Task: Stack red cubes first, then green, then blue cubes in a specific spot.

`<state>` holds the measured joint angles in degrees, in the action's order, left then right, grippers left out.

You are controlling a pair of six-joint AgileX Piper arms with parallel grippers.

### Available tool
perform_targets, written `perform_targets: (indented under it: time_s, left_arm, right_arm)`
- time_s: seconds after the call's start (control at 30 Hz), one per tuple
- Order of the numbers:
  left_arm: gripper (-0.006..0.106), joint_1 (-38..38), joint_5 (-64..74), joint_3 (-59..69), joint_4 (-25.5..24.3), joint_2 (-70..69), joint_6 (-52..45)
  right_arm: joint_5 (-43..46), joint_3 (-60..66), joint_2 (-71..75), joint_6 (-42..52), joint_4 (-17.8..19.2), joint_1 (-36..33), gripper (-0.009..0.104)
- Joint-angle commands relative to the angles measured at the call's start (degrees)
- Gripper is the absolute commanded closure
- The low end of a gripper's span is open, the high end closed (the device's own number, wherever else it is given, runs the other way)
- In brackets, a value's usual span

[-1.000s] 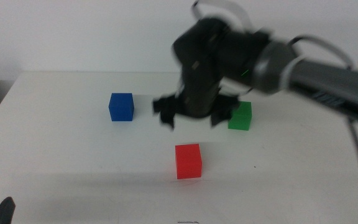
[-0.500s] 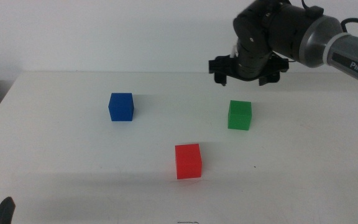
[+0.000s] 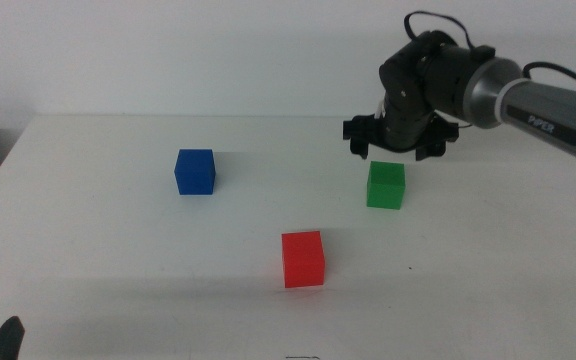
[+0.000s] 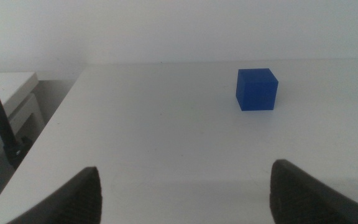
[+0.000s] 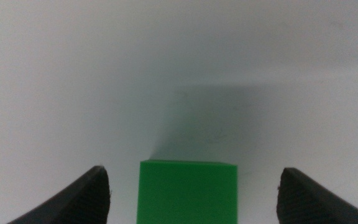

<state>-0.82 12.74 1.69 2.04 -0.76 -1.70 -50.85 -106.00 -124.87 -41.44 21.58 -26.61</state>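
Plainly white table (image 3: 118,250), white wall (image 3: 168,50).

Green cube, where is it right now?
In the middle view the green cube sits on the table right of centre, up and right of the red cube, directly below the open right gripper hovering over it.

White table (image 3: 118,260), pale wall (image 3: 168,50)

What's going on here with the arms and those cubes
The right gripper hovers open just above the green cube, not touching it. The red cube sits alone near the table's front, and the blue cube is off to the left. Nothing is stacked yet. The left gripper waits open at the table's near-left edge, facing the blue cube.
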Motion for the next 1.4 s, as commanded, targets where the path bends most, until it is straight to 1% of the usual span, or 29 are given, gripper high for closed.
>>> perform_targets:
  time_s: [0.0,0.3,0.4,0.47,0.5,0.53,0.6,0.73,0.77,0.93,1.03,1.2,1.37]
  left_arm:
    - [0.009,-0.2,-4.8,-0.2,0.6,-1.2,0.1]
    - [0.009,-0.2,-4.8,-0.2,0.6,-1.2,0.1]
    - [0.009,-0.2,-4.8,-0.2,0.6,-1.2,0.1]
    - [0.009,-0.2,-4.8,-0.2,0.6,-1.2,0.1]
    - [0.009,-0.2,-4.8,-0.2,0.6,-1.2,0.1]
    - [0.009,-0.2,-4.8,-0.2,0.6,-1.2,0.1]
    - [0.009,-0.2,-4.8,-0.2,0.6,-1.2,0.1]
    - [0.009,-0.2,-4.8,-0.2,0.6,-1.2,0.1]
    - [0.009,-0.2,-4.8,-0.2,0.6,-1.2,0.1]
    - [0.009,-0.2,-4.8,-0.2,0.6,-1.2,0.1]
    - [0.009,-0.2,-4.8,-0.2,0.6,-1.2,0.1]
    - [0.009,-0.2,-4.8,-0.2,0.6,-1.2,0.1]
    - [0.009,-0.2,-4.8,-0.2,0.6,-1.2,0.1]
  right_arm:
    - [1.8,-1.6,2.7,0.5,1.2,0.6,0.008]
    - [1.7,-1.6,0.4,0.5,-0.9,0.7,0.01]
    - [1.7,-1.6,-0.5,0.5,-2.1,0.9,0.015]
    - [1.5,-1.6,-1.1,0.5,-3.1,1.2,0.021]
    - [1.4,-1.6,-1.2,0.5,-3.2,1.4,0.025]
    - [1.0,-1.6,-1.4,0.5,-3.3,1.5,0.032]
    - [0.3,-1.6,-1.2,0.5,-3.2,1.7,0.048]
    - [-1.5,-1.5,1.3,0.8,-2.5,1.2,0.092]
    - [-2.4,-1.5,2.5,1.0,-2.4,0.6,0.097]
    - [-7.1,-1.4,9.2,2.8,-1.2,-5.0,0.096]
    - [-8.7,-1.4,11.6,2.9,-1.3,-9.4,0.096]
    - [-11.5,-1.4,12.1,1.5,-1.8,-15.6,0.096]
    - [-13.8,-1.4,12.0,-1.4,-1.5,-19.3,0.096]
